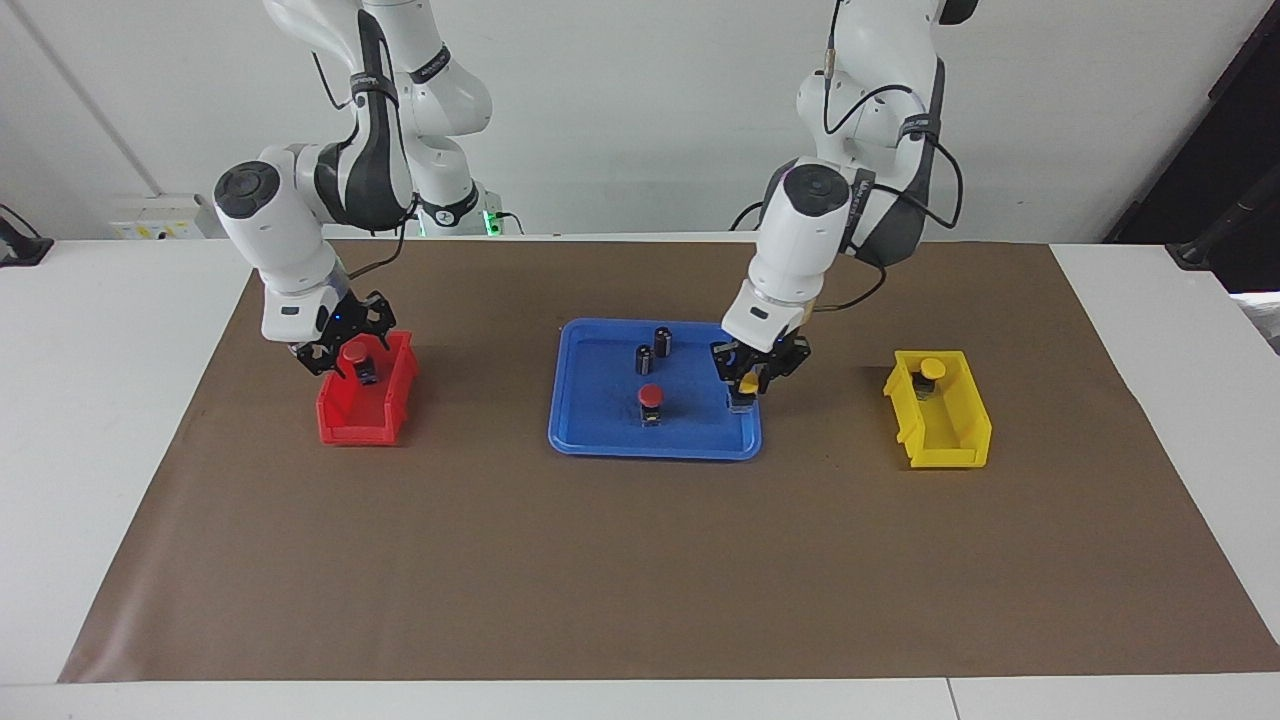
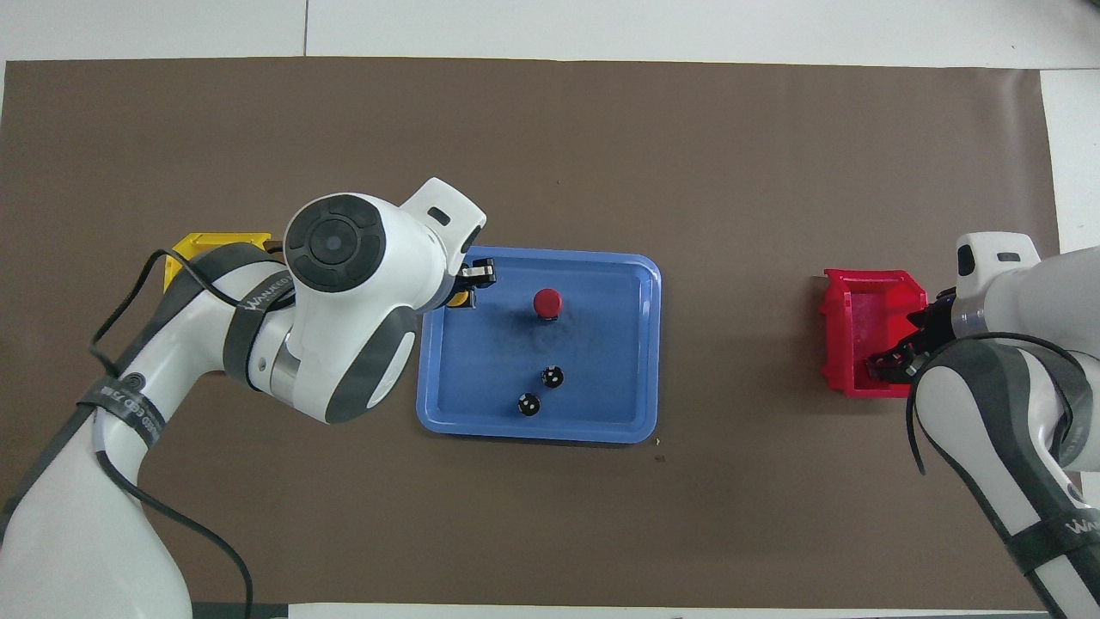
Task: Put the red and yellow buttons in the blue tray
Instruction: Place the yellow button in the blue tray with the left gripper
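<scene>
The left claw, clenched on a yellow button, hangs low over the blue tray edge toward the left arm's end, so it should settle inside the rim, upright, well apart from the red button, while the right claw, parted, hovers over the red bin.

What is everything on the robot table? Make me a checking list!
Surface: brown mat over white table.
Job's things: blue tray holds one red button; another red button in red bin; yellow button in yellow bin.
Clutter: two dark cylinders in tray.
Grippers: left gripper shut on yellow button over tray; right gripper at red bin's button.
Cables: black, on both arms.
Surroundings: white wall.
</scene>
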Robot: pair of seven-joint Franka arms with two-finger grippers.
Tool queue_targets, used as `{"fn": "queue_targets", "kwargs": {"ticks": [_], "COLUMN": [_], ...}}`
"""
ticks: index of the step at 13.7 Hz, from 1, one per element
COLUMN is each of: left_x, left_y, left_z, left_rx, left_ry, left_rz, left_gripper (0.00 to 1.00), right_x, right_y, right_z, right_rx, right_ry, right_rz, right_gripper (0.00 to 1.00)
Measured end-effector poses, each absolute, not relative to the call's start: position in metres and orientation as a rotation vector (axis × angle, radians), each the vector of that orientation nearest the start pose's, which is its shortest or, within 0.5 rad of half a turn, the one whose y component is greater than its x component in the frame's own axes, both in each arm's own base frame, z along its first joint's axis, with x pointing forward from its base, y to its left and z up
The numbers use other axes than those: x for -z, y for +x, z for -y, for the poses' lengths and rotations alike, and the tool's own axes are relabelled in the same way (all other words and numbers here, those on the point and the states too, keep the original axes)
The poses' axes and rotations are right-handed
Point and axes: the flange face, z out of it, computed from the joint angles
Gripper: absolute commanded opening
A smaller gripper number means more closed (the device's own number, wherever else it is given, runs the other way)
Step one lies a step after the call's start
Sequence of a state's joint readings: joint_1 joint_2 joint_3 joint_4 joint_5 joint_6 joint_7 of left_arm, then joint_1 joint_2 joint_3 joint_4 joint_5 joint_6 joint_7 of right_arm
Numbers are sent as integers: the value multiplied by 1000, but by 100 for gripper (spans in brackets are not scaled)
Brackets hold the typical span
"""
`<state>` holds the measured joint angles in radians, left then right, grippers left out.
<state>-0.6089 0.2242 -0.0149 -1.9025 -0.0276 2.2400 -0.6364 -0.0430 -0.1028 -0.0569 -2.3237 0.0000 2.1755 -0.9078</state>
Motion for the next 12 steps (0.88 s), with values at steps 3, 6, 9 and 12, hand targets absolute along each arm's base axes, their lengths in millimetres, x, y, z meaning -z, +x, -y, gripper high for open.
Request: {"fn": "queue_targets", "kwargs": {"ticks": [3, 6, 9, 12], "left_x": [-366, -356, -359, -378], "left_y": [491, 491, 492, 497], "left_z": [389, 394, 394, 393], "left_rx": [108, 104, 111, 100], "left_ry": [-3226, -3225, -3228, -3222], "left_rz": [61, 76, 84, 91], "left_gripper": [6, 62, 62, 62], "right_x": [-373, -369, -368, -362], "right_y": [475, 472, 471, 468], "right_z": [58, 57, 57, 57], "right_rx": [-44, -26, -19, -12], "right_ry": [-2830, -2807, -2797, -2796], "right_rz": [1303, 1367, 1392, 1402], "right_gripper": [75, 70, 63, 59]}}
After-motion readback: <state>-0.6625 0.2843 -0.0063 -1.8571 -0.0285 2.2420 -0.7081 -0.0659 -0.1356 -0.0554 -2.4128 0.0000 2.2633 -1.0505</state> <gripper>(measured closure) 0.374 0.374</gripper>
